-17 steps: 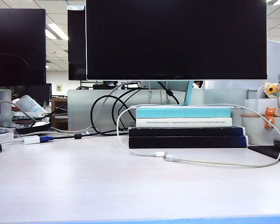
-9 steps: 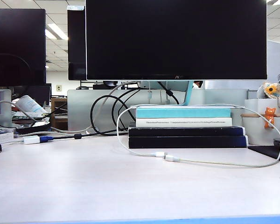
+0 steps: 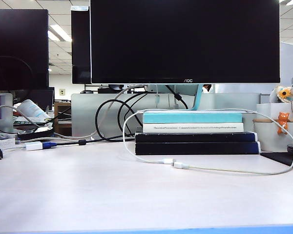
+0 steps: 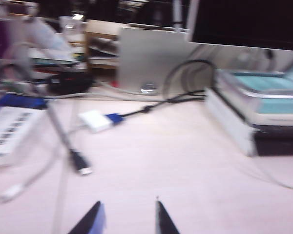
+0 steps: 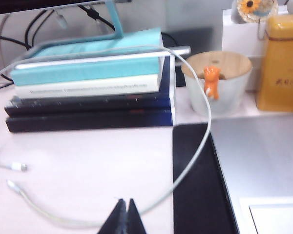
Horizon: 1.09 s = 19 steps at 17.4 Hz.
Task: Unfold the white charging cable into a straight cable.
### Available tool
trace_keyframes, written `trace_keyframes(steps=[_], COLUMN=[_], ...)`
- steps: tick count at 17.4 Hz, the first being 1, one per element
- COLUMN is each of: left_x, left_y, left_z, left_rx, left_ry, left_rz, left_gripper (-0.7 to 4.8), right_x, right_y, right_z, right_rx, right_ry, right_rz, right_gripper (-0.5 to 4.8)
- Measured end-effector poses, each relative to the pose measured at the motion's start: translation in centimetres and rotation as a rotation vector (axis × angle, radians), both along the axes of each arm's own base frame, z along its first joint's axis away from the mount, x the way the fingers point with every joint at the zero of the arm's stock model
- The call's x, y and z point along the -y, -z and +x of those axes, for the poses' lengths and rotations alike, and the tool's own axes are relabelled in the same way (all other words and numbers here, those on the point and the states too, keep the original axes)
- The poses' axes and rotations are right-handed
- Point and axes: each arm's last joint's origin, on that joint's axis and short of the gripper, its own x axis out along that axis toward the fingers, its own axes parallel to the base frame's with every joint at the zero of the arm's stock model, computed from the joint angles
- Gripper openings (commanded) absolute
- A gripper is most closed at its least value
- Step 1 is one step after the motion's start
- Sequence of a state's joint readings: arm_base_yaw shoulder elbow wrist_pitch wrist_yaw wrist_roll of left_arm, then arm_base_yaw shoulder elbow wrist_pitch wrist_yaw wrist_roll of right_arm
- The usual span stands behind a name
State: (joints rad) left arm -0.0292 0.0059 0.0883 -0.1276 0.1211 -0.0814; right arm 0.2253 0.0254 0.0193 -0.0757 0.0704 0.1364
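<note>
Both claws hang low over the pale bench (image 3: 88, 195), and neither shows in the exterior view. Seen from its own wrist camera, the left claw (image 4: 126, 217) stands with its two dark fingertips (image 4: 161, 219) parted and nothing between them; ahead of it lie a black plug on a cord (image 4: 80, 163) and a white adapter block (image 4: 95, 120) with a blue plug, the picture blurred. Seen from the right wrist camera, the right claw (image 5: 123, 214) has its tips pressed together and empty. The white charging cable (image 3: 283, 168) lies as one wide loop: it rises over the stack of books (image 3: 193, 134) under the monitor (image 3: 184, 41), sweeps round on the right past the white cup with an orange cat figure (image 3: 276, 131), and comes back across the bench to its two small plug ends, which lie close together in front of the books. In the right wrist view the cable (image 5: 200, 141) curves just beside the closed tips, crossing the edge of a black mat (image 5: 200, 195). The left claw is well apart from the cable.
</note>
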Motion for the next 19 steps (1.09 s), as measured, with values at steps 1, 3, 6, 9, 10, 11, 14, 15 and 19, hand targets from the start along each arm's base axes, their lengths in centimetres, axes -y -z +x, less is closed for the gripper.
trace_keyframes(steps=[1, 3, 6, 9, 10, 11, 14, 15, 19], left_x=[-0.3, -0.6, -0.5, -0.5, -0.5, -0.5, -0.6, -0.5, -0.2], left_y=[0.0, 0.1, 0.7, 0.7, 0.6, 0.5, 0.7, 1.1, 2.7], left_z=[0.0, 0.0, 0.0, 0.0, 0.0, 0.0, 0.0, 0.1, 0.3], left_rx=[0.0, -0.008, -0.066, -0.069, -0.051, -0.043, -0.039, -0.051, -0.094], left_ry=[-0.028, -0.057, -0.051, -0.045, -0.022, -0.032, -0.055, -0.043, 0.073], left_rz=[0.0, 0.002, 0.015, 0.047, 0.077, 0.085, 0.111, 0.112, 0.06], left_gripper=[1.46, 1.46, 0.56, -0.06, -0.06, -0.06, -0.06, -0.03, 0.25], right_x=[0.0, 0.0, -0.2, -0.3, -0.3, -0.3, -0.3, -0.3, -0.3], right_y=[-0.1, 0.2, 0.9, 0.7, 0.7, 0.6, 0.7, 0.7, 0.6], right_z=[0.0, 0.0, -0.1, -0.1, -0.1, -0.1, -0.1, -0.1, -0.1], right_rx=[0.01, -0.005, -0.072, -0.06, -0.05, -0.05, -0.05, -0.05, -0.049], right_ry=[0.0, -0.014, -0.078, -0.095, -0.096, -0.096, -0.096, -0.096, -0.096], right_rz=[0.001, -0.002, -0.009, -0.005, -0.003, -0.003, -0.003, -0.003, 0.004], right_gripper=[-0.06, -0.06, -0.06, -0.06, -0.06, -0.06, -0.06, -0.05, -0.05])
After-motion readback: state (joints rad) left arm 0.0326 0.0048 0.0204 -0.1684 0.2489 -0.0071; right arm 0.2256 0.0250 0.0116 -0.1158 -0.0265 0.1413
